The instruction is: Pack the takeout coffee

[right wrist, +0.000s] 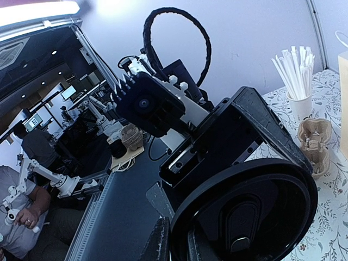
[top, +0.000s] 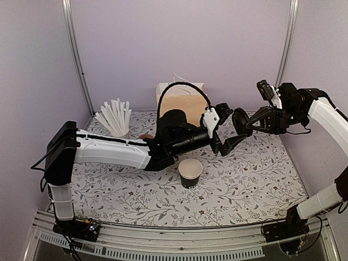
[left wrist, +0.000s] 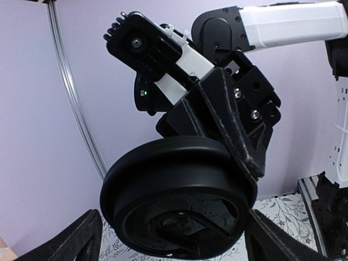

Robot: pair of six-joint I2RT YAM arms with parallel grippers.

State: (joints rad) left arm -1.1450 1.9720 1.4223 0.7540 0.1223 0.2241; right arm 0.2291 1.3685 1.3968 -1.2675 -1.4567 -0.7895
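The black paper cup of the takeout coffee stands open and upright on the table, its white inside showing. Its black round lid hangs in the air to the cup's upper right, on edge. My right gripper is shut on the lid's rim, one finger outside and one inside. My left gripper is open and faces the lid from the left. In the left wrist view its two fingertips stand apart on either side of the lid, not pressing on it.
A white cup of white sticks stands at the back left. A brown paper bag is against the back wall. The brown pulp carrier lies near the sticks cup, mostly hidden behind my left arm in the top view.
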